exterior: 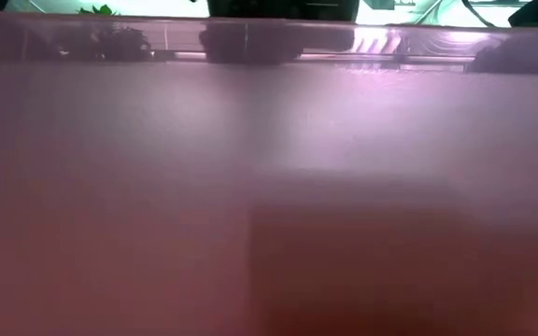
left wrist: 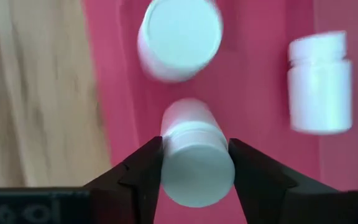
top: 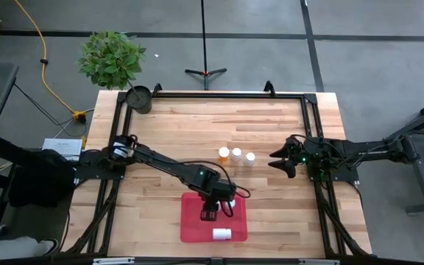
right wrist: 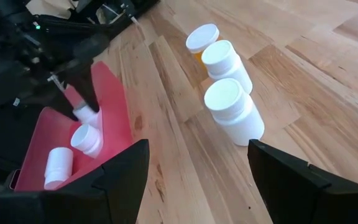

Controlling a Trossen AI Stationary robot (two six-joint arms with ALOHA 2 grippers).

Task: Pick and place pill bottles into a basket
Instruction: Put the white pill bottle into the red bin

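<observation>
One bottle (left wrist: pixel 194 162) btwn left hand (left wrist: pixel 194 171) fingers (over basket (left wrist: pixel 260 74))

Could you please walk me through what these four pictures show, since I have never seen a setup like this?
Two dark robot arms work at a wooden table. One picture looks straight down, one sits at table height with its view blocked by a red blur, and one rides on each wrist. The left gripper is over the red tray, its fingers on either side of a white pill bottle; two more bottles lie in the tray. Three bottles stand in a row on the table, one with an orange body. The right gripper waits, open, beside them. A potted plant stands at a corner.
</observation>
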